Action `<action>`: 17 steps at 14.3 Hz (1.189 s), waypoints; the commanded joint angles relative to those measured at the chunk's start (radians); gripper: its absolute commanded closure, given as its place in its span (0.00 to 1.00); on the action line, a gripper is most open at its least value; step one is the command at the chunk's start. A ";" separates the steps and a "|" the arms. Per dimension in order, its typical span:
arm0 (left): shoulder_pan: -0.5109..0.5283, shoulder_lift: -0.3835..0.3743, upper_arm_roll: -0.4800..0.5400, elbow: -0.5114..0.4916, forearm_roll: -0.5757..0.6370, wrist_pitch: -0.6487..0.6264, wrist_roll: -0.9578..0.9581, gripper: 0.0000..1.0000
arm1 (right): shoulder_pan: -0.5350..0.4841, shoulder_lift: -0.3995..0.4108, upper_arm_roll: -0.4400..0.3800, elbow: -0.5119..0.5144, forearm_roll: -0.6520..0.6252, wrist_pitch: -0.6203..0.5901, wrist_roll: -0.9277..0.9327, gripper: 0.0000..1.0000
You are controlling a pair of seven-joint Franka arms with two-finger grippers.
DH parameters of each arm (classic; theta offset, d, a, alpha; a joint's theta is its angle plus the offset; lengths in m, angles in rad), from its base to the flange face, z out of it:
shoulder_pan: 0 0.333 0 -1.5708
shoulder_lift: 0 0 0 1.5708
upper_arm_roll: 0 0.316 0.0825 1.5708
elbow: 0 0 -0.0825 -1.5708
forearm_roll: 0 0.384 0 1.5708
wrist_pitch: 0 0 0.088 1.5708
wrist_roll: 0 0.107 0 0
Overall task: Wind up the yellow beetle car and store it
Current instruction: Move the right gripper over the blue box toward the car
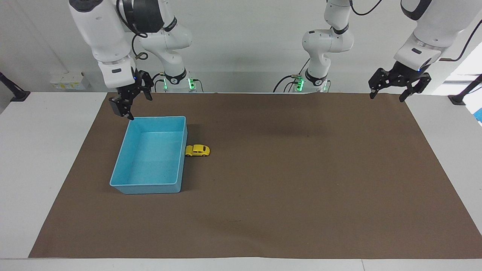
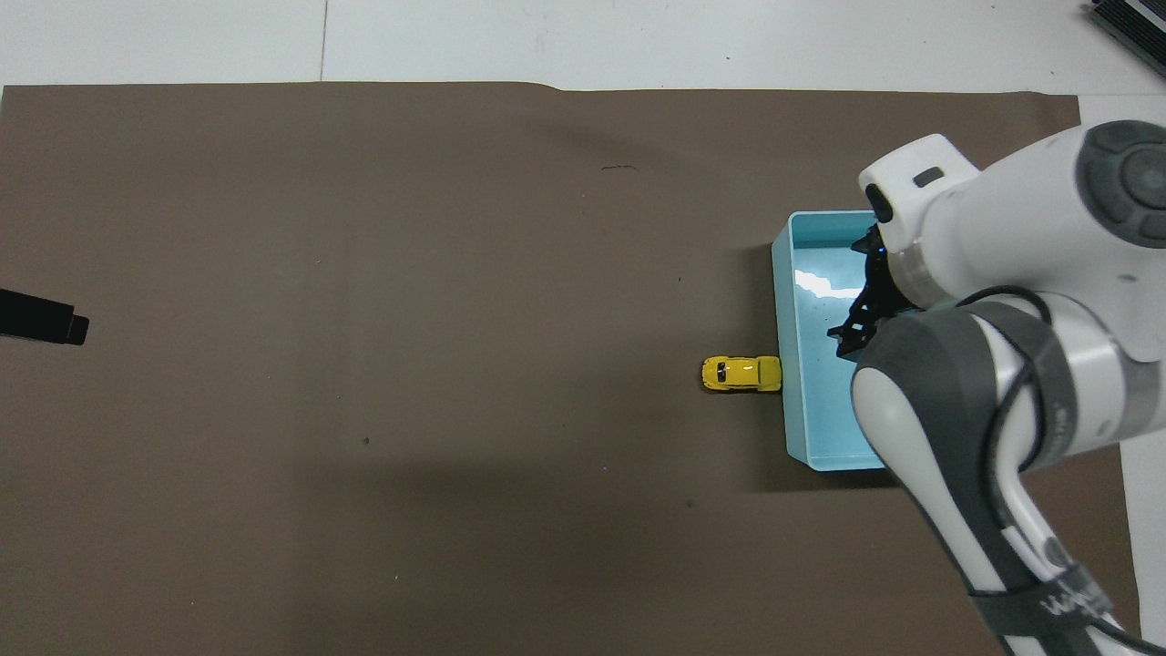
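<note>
The yellow beetle car (image 1: 197, 150) (image 2: 741, 374) stands on the brown mat, its nose against the blue bin's (image 1: 150, 187) (image 2: 783, 273) side wall toward the left arm's end. Nothing lies in the bin. My right gripper (image 1: 131, 106) (image 2: 856, 326) hangs open and holds nothing, raised over the bin. In the overhead view the right arm hides much of the bin. My left gripper (image 1: 386, 98) is open and holds nothing, raised over the mat at the left arm's end. Only one of its fingers (image 2: 41, 319) shows in the overhead view.
The brown mat (image 1: 286, 188) covers most of the white table (image 1: 37, 158). The bin sits toward the right arm's end. A black clamp post (image 1: 461, 96) stands at the table's edge by the left arm.
</note>
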 commanded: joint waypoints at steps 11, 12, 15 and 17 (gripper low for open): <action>0.006 -0.011 -0.004 -0.011 0.011 -0.012 -0.010 0.00 | 0.104 0.070 -0.005 -0.281 0.013 0.371 -0.020 0.00; 0.006 -0.011 -0.006 -0.011 0.011 -0.012 -0.008 0.00 | 0.108 0.063 -0.005 -0.304 0.013 0.380 -0.020 0.00; 0.004 -0.011 -0.006 -0.011 0.011 -0.012 -0.008 0.00 | 0.146 0.059 -0.005 -0.389 0.013 0.464 0.000 0.00; 0.006 -0.011 -0.006 -0.011 0.011 -0.012 -0.010 0.00 | 0.149 0.062 -0.005 -0.433 0.012 0.517 0.000 0.00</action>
